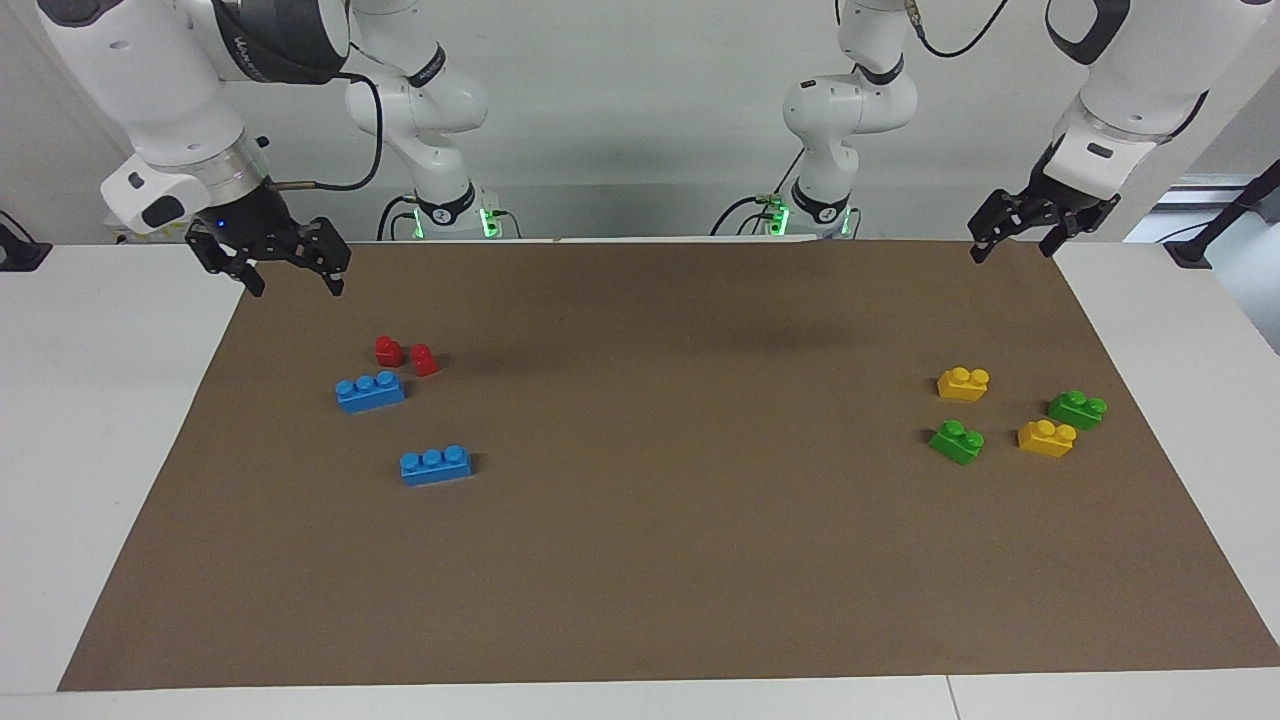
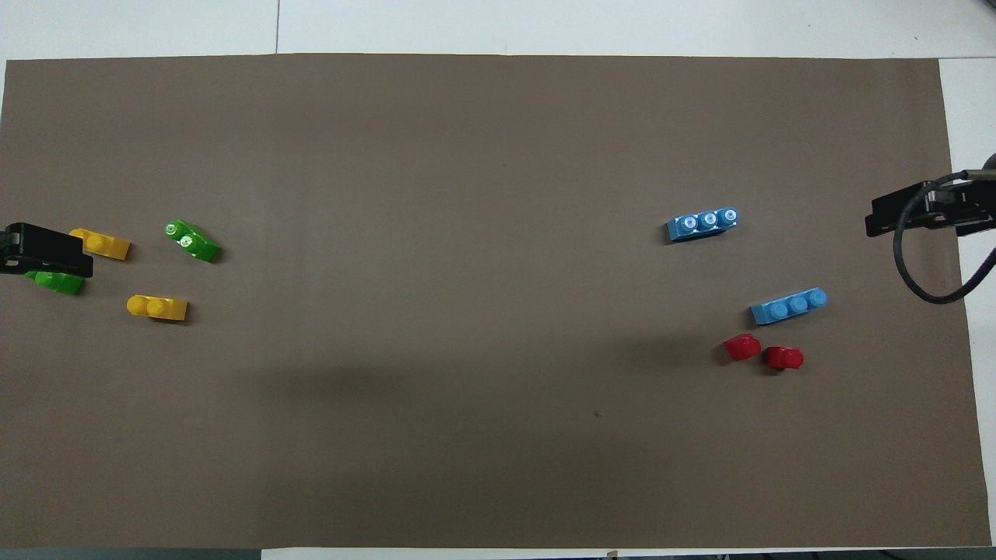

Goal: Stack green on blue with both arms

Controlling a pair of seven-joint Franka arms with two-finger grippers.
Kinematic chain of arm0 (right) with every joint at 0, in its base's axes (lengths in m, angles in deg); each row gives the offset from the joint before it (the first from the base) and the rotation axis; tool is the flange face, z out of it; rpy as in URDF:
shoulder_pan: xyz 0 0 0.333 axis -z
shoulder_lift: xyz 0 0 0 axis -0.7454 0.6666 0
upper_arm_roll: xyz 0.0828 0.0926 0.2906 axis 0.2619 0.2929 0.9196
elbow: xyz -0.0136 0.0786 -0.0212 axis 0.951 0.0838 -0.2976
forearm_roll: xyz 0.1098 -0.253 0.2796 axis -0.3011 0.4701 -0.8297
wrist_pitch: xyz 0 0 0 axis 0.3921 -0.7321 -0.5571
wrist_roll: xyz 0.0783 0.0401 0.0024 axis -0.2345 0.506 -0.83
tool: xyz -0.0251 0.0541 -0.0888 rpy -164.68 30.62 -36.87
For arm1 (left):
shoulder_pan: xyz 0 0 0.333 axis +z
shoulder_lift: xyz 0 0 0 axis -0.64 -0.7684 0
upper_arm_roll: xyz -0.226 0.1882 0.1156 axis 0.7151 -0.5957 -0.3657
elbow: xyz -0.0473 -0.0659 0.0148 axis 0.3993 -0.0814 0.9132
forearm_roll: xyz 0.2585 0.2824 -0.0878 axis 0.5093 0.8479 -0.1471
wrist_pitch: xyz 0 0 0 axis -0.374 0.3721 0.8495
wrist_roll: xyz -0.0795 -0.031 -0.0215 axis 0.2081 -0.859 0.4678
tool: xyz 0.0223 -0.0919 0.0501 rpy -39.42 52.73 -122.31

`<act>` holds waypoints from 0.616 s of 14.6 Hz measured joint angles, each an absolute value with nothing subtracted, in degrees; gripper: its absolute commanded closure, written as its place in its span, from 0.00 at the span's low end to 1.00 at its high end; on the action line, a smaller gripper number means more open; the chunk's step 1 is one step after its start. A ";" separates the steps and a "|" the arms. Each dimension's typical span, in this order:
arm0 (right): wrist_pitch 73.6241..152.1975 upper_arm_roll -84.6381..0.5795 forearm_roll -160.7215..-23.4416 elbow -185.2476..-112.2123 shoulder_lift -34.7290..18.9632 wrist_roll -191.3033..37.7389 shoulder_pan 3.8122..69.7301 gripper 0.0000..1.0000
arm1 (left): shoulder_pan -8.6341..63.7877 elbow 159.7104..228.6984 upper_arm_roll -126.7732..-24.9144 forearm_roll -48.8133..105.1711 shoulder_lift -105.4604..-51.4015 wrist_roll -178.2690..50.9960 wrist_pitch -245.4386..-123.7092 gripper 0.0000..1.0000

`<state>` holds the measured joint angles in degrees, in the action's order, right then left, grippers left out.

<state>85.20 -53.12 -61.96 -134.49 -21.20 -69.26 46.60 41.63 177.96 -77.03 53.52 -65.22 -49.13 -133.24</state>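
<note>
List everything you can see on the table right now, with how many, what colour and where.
blue bricks: two, blue, three studs each, toward the right arm's end of the table; the second lies farther from the robots.
red blocks: two, red, side by side, just nearer the robots than the first blue brick.
green bricks: two, green, toward the left arm's end; the other sits nearer the mat's edge.
yellow bricks: two, yellow, among the green ones; the second lies between them.
mat: one, brown, covering the table.
left end effector: raised, open, empty.
right end effector: raised, open, empty.
</note>
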 measured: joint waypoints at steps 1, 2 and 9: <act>85.14 -53.12 -61.96 -134.50 -21.20 -69.26 46.79 0.00 | 41.63 177.96 -77.03 53.52 -65.22 -49.13 -133.24 0.00; 85.12 -53.12 -61.96 -134.50 -21.20 -69.26 46.96 0.00 | 41.63 177.95 -77.03 53.52 -65.22 -49.13 -133.24 0.00; 85.10 -53.14 -61.96 -134.70 -21.20 -69.26 47.24 0.00 | 41.63 177.95 -77.03 53.52 -65.22 -49.13 -133.26 0.00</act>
